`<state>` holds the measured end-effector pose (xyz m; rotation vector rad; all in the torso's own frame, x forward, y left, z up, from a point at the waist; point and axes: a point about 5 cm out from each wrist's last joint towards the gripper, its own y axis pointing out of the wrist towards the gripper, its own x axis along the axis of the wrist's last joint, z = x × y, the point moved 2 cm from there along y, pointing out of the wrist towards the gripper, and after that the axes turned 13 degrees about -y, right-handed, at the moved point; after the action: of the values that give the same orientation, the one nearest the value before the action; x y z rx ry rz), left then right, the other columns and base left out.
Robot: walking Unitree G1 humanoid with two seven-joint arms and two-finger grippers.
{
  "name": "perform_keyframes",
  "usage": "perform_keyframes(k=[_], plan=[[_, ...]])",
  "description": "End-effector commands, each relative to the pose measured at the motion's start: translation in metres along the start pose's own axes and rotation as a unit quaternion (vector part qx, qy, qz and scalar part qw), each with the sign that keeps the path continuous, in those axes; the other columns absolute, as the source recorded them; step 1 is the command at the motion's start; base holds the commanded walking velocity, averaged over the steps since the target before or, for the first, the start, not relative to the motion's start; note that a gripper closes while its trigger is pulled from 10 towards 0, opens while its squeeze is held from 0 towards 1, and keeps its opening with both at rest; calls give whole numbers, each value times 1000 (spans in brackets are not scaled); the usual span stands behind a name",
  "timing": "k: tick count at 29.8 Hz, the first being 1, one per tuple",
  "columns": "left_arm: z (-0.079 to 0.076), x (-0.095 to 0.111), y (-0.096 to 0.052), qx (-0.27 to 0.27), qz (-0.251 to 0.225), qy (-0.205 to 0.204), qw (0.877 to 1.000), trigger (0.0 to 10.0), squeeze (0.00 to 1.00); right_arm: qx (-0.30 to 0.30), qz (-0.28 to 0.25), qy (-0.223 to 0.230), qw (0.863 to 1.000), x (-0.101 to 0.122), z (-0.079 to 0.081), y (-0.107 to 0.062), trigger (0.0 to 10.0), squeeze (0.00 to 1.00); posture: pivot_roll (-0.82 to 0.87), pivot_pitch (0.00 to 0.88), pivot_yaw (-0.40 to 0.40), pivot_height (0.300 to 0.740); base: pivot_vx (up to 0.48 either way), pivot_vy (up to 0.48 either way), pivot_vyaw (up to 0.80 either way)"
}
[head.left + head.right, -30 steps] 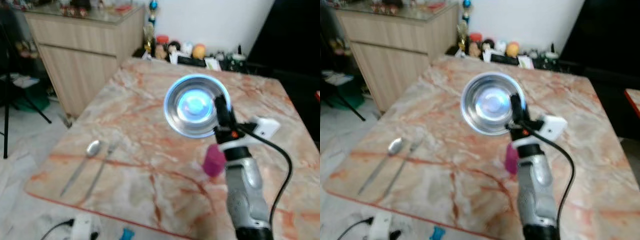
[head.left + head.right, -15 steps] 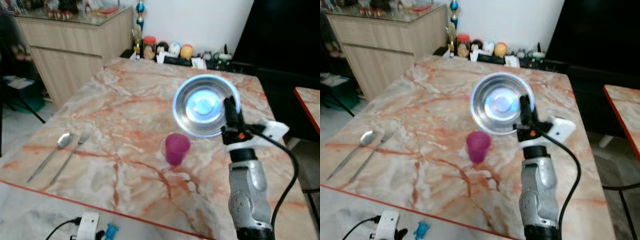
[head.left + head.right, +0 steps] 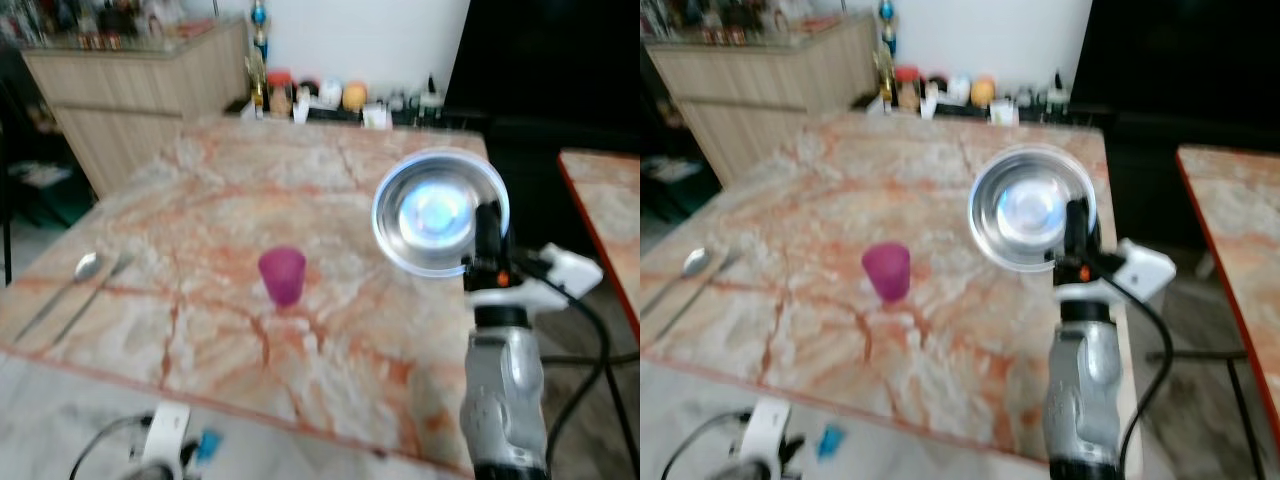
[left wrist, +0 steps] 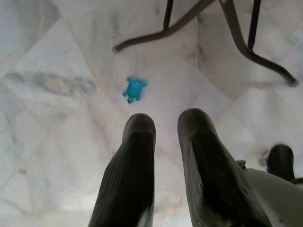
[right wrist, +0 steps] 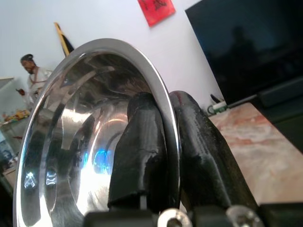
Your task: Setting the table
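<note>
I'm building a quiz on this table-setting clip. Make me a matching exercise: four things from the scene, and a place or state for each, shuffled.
Things:
1. steel bowl
2. purple cup
3. spoon and fork
4. left gripper

Places or states:
A. lying side by side near the table's left edge
B. pointing down at the floor tiles
C. upright on the marble table
D. rim pinched by the right gripper, held tilted

Pairs: 1-D, 2-C, 3-A, 4-B

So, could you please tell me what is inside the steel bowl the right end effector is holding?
The steel bowl looks empty: just shiny metal with a bluish reflection. The right end effector pinches its rim, one finger inside, hiding a small strip of the inner wall.
</note>
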<state>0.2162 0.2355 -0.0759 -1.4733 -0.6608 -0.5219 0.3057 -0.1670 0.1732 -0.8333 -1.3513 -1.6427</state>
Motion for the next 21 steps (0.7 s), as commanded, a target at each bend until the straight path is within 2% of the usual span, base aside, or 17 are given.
perform_keyframes(k=[1, 5, 9, 10, 16, 21], plan=[[1, -2, 0, 2, 8, 4, 1000, 10000, 0, -1, -21, -13, 1000, 13, -3, 3, 10000, 0, 70, 0, 51, 740, 0, -311, 0], [-10, 0, 3, -8, 5, -1, 1000, 10000, 0, 2, -24, -27, 999, 20, -9, 6, 10000, 0, 45, 0, 31, 740, 0, -311, 0], [-20, 2, 4, -16, 0, -12, 1000, 10000, 0, 36, -13, -66, 997, 24, -13, 6, 10000, 0, 33, 0, 2, 740, 0, -315, 0], [-23, 2, 5, -16, -1, -18, 1000, 10000, 0, 45, -5, -87, 995, 25, -20, 5, 10000, 0, 29, 0, -9, 740, 0, -311, 0], [-27, -2, 5, -12, 1, -32, 999, 10000, 0, 58, 17, -138, 989, 29, -42, 3, 10000, 0, 25, 0, -40, 740, 0, -314, 0], [-27, -8, 4, -7, 6, -37, 999, 10000, 0, 50, 31, -140, 988, 27, -46, -2, 10000, 0, 31, 0, -43, 740, 0, -312, 0]])
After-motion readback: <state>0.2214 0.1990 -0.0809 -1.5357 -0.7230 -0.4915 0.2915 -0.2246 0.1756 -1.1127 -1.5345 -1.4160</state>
